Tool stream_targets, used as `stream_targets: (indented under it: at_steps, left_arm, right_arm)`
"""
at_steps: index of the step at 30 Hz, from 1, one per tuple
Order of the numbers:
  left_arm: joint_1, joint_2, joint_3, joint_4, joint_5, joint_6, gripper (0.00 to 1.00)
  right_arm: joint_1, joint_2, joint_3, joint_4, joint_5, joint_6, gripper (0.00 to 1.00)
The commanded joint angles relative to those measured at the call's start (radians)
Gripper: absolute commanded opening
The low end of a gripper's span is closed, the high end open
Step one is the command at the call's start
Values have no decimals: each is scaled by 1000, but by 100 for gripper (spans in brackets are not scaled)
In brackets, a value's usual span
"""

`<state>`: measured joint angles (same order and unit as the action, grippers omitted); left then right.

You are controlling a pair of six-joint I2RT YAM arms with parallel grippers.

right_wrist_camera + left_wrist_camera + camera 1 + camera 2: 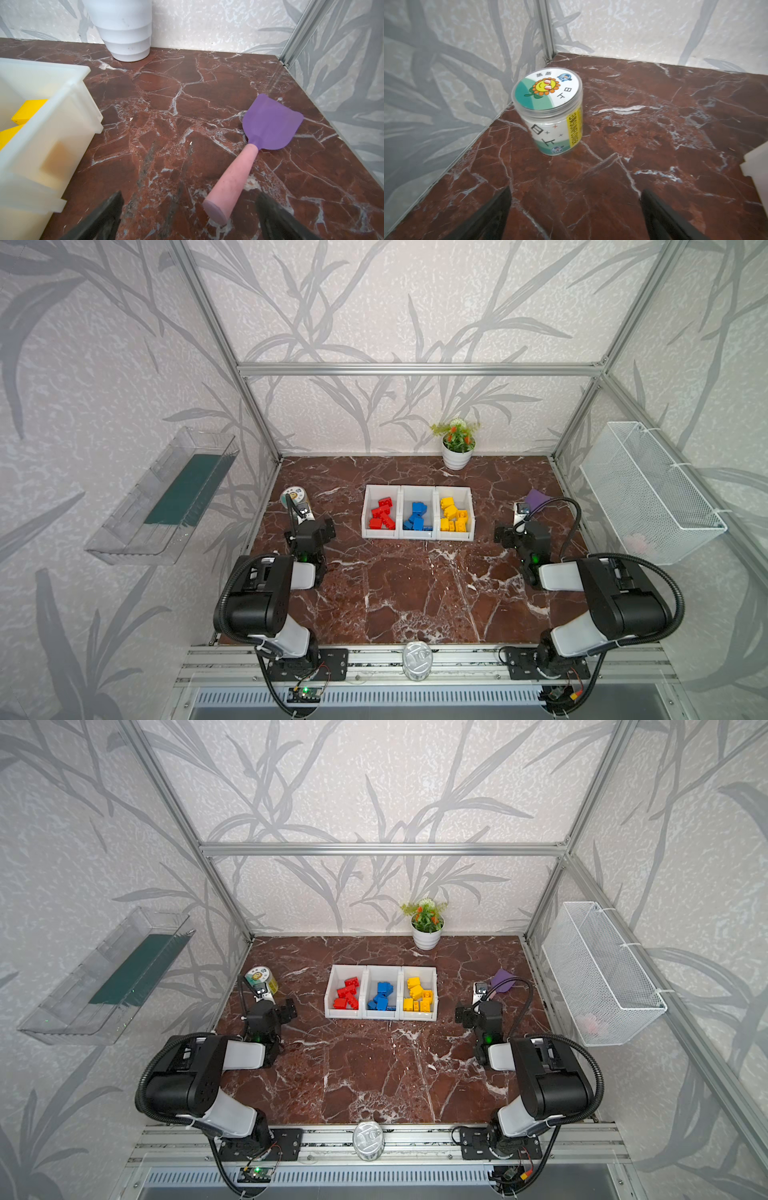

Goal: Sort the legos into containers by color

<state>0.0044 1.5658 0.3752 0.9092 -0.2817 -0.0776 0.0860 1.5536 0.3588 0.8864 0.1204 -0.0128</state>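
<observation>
Plainly, left gripper (576, 189) and right gripper (189, 193) both gape wide, holding nothing.

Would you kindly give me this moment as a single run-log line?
legos: sorted by color in containers | left gripper: open, empty | right gripper: open, empty | status: sorting looks done

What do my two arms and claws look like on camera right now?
The left arm and right arm both have glossy black joint housings with pale grey link covers. A black ribbed cable conduit loops along each, and a small green light glows near each wrist. The left claw and right claw have flat, matte black fingers.
</observation>
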Motion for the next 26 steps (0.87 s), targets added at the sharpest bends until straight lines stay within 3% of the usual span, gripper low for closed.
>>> stream_targets:
  at_steps: [1,26]
  left_arm:
    - [0,4,-5,54,40,21,99]
    - [-4,5,-1,43,49,29,99]
  right_arm:
    - [-2,-1,5,52,-11,-10,99]
    - [-2,-18,19,-3,-10,-12,99]
